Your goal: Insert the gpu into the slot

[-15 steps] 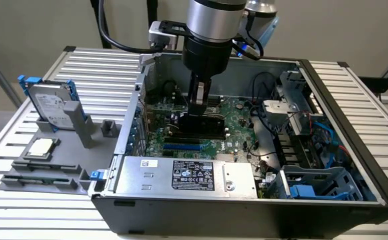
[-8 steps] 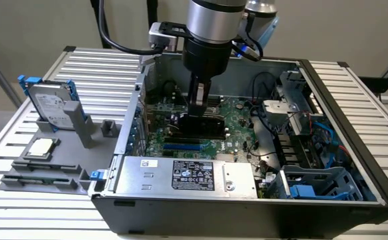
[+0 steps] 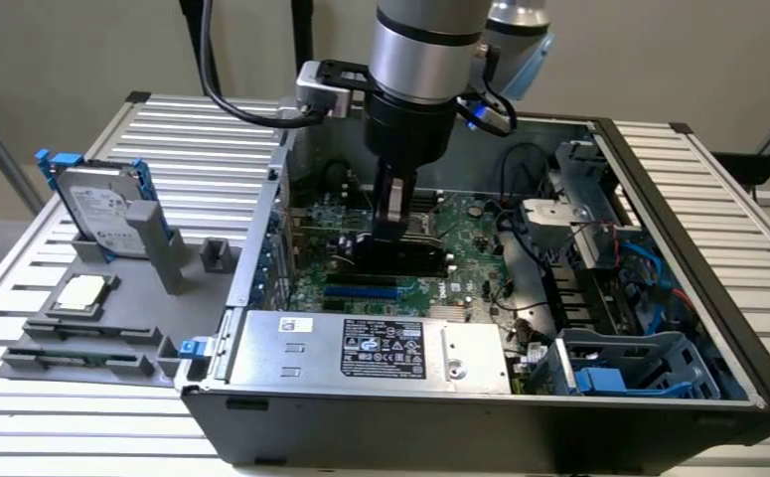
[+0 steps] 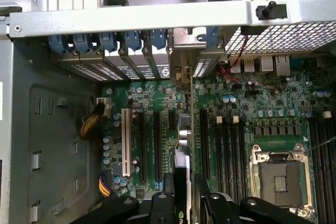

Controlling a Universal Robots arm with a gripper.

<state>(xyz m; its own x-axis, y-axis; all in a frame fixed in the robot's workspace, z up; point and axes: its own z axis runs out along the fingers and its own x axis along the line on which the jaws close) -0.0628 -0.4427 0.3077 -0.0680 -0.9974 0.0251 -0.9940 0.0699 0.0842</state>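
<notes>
Note that the flat rectangular gpu card (image 3: 404, 263) is matte black and the long narrow plastic slot (image 3: 361, 294) is bright blue. You see a green circuit-board motherboard (image 3: 471, 219), a silver metal power-supply box (image 3: 278, 348) bearing a black-and-white printed label (image 3: 385, 348), and a pale-grey ribbed slatted table (image 3: 709, 199).

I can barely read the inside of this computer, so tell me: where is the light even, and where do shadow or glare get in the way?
Exterior view: soft, even room light; the arm shades the black card; the silver box shows a mild sheen. Wrist view: the green board is evenly lit, the metal bar is brightest, the case wall sits dimmer.
</notes>
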